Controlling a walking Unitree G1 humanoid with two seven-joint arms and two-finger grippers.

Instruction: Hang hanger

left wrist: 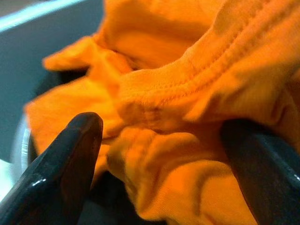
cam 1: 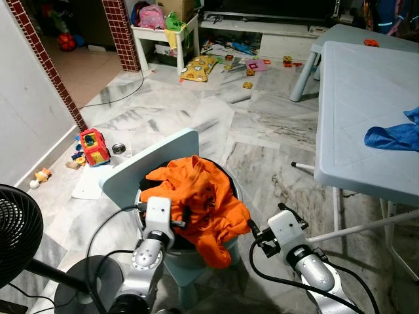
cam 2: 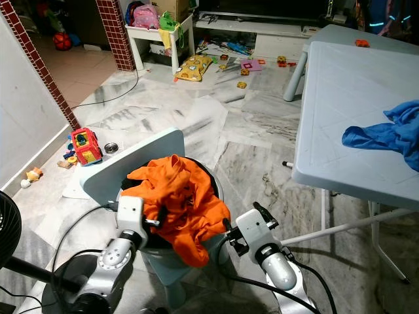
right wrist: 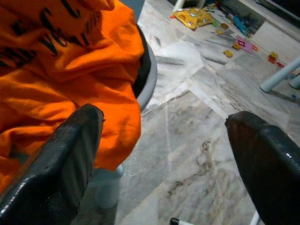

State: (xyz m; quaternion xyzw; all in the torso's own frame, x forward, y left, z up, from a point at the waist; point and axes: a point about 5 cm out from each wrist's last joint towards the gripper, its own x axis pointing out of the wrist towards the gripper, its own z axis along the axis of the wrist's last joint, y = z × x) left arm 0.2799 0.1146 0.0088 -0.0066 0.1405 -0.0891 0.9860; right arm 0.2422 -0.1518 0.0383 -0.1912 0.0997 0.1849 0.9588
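Directly below the head camera, an orange garment (cam 1: pixel 200 199) is seen heaped over a round dark basket (cam 2: pixel 213 190) that stands on a pale blue stool (cam 1: pixel 147 163). No hanger can be made out anywhere; if one is there, it is buried in the cloth, and a dark strip among the folds near the left arm cannot be identified. Part of the basket's rim is covered by the fabric, which spills over the front edge.

The left claw (left wrist: pixel 164 154) is pushed into the garment, its two black fingers (left wrist: pixel 61 173) spread with a ridge of seamed orange cloth lying between them; whether the cloth is touched by the pads cannot be told, as the close view is blurred. From the head views one of its black fingers shows on top of the fabric.

The right claw (right wrist: pixel 173 159) is held just beside the basket's right side, spread wide, with marble floor (right wrist: pixel 187 140) between its fingers and the hanging cloth next to its one finger.

A blue cloth (cam 2: pixel 386 134) lies on the pale counter (cam 1: pixel 357 98) to the right, cut off at the frame edge.
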